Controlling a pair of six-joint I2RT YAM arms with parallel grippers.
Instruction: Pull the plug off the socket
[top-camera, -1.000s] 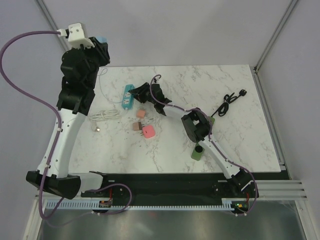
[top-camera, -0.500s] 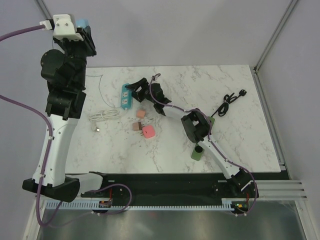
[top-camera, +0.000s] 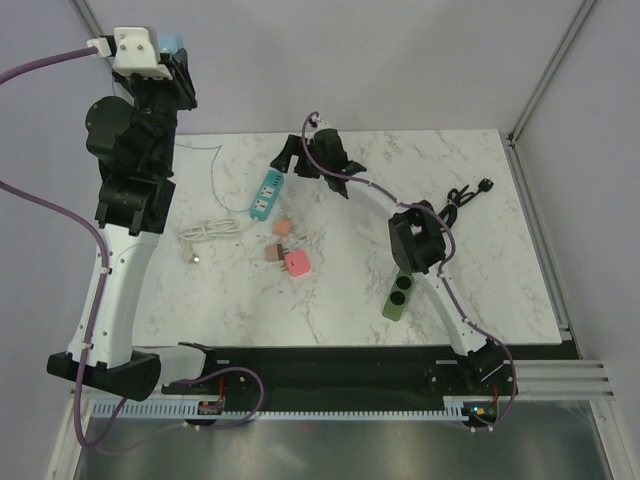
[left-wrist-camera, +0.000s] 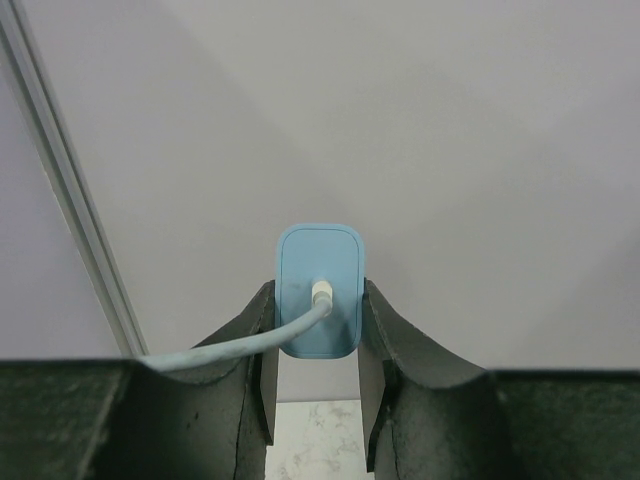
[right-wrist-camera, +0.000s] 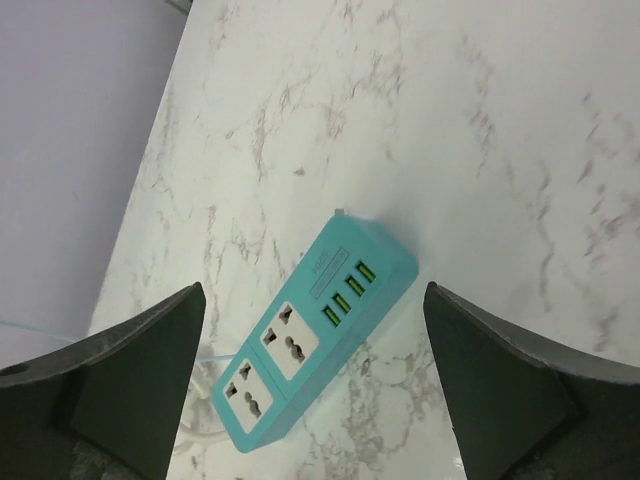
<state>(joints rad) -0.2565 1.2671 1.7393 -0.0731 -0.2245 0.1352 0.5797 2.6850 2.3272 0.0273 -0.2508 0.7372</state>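
I work in a lab test cell: a marble-look table (top-camera: 480, 200) boxed in by plain grey walls (top-camera: 400, 60) and aluminium posts (top-camera: 544, 75), with a black rail (top-camera: 330, 372) and slotted cable duct (top-camera: 330, 408) along its near edge.

Pink cube (top-camera: 296, 263), green block (top-camera: 395, 301), black cable (top-camera: 465, 195) lie apart.

Teal plastic power strip (top-camera: 264, 195) sits rear-left on white marble table (top-camera: 500, 280). Coiled white cable (top-camera: 205, 231) left of it, bright pink cube (top-camera: 296, 263) in front, black cord (top-camera: 460, 205) far right. Light-blue plug (left-wrist-camera: 320, 255) between left pincer (left-wrist-camera: 317, 292) fingers.
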